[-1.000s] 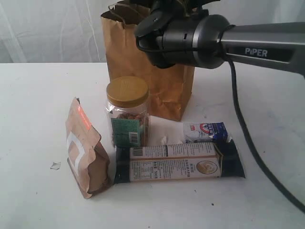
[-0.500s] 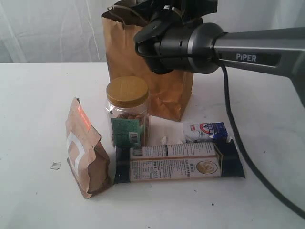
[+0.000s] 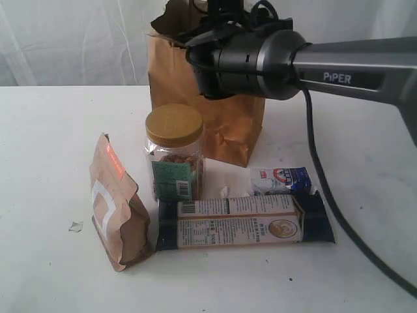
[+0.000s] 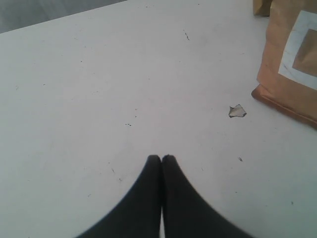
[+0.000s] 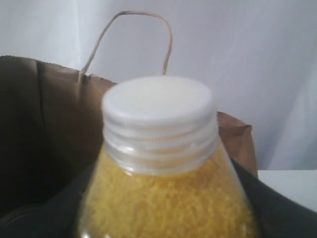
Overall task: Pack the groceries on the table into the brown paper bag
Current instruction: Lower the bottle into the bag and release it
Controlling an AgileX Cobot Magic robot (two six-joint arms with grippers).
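My right gripper (image 5: pixel 163 213) is shut on the yellow-grain bottle (image 5: pixel 166 198) with its white cap (image 5: pixel 159 101), held at the open mouth of the brown paper bag (image 3: pixel 228 124). In the exterior view the arm hides the bottle. On the table (image 3: pixel 52 130) before the bag stand the yellow-lidded jar (image 3: pixel 173 153) and the brown pouch (image 3: pixel 117 208). The long dark-blue-and-white packet (image 3: pixel 244 223) and the small blue-white packet (image 3: pixel 281 179) lie flat. My left gripper (image 4: pixel 162 158) is shut and empty over bare tabletop, apart from the pouch (image 4: pixel 292 64).
A small white crumb (image 3: pixel 75 226) lies left of the pouch and shows near the left gripper too, crumb (image 4: pixel 237 111). The bag's loop handle (image 5: pixel 133 39) rises behind the bottle cap. A white curtain hangs behind the table.
The right arm has shifted down towards the bag's mouth. The bag's top has been pushed and its left edge now sits further right.
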